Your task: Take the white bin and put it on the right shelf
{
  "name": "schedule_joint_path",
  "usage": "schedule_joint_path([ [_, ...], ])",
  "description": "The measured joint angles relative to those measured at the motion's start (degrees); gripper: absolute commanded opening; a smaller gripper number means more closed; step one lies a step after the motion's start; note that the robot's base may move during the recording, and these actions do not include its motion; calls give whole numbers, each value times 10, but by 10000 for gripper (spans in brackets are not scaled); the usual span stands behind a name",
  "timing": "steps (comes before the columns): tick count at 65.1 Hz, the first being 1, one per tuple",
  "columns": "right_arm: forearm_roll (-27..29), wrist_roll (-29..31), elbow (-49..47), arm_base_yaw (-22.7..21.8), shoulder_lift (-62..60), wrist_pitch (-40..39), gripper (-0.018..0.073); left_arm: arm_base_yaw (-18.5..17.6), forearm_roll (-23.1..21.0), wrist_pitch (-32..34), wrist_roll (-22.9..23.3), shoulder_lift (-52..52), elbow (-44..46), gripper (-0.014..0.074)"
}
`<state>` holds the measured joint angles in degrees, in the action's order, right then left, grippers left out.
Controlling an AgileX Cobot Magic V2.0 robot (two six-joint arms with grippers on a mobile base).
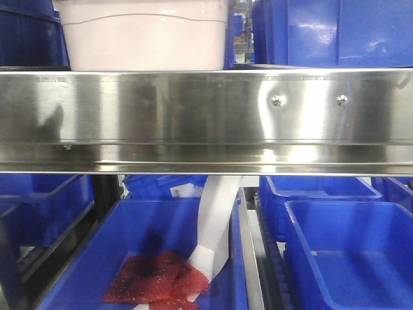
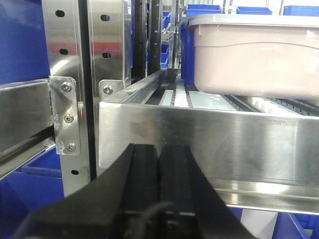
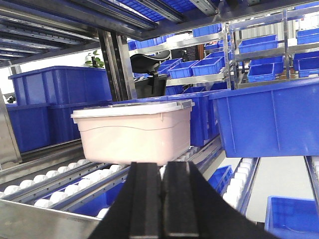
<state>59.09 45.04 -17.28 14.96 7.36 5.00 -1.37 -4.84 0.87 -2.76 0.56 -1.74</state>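
You see the white bin point(image 1: 143, 35) sitting on the steel shelf point(image 1: 206, 116), at the left end of it in the front view. It is a smooth plastic tub, off-white with a faint pink cast, with rounded corners, a curved ridge across its side and a flat, whiter lid. The shelf's front rail is wide, polished and mirror-like, and carries two screws point(image 1: 277, 100) toward its right. Blue crates point(image 1: 332, 32) stand on the shelf just right of the bin. Below the rail, you see more blue crates point(image 1: 348, 258); one on the left holds a red crinkled bag point(image 1: 155, 279) and a white strip point(image 1: 216, 226).

In the left wrist view, the left fingers point(image 2: 158, 184) are black, flat-faced pads pressed together with only a thin seam between them, gripping nothing. They sit below and in front of the rail. The bin point(image 2: 254, 55) is above and to their right, well apart from them.

In the right wrist view, the bin point(image 3: 134, 132) rests on rows of white rollers point(image 3: 60, 174), beside a large blue crate point(image 3: 269, 119) on its right. The right fingers point(image 3: 162, 199) are likewise closed against each other and empty, low in the view in front of the bin, not touching it.
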Motion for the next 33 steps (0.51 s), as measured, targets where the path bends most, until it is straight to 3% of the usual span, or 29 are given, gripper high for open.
schedule_joint_path([
  [33, 0, -1, 0, 0, 0, 0, 77, 0, 0, 0, 0, 0, 0, -117],
])
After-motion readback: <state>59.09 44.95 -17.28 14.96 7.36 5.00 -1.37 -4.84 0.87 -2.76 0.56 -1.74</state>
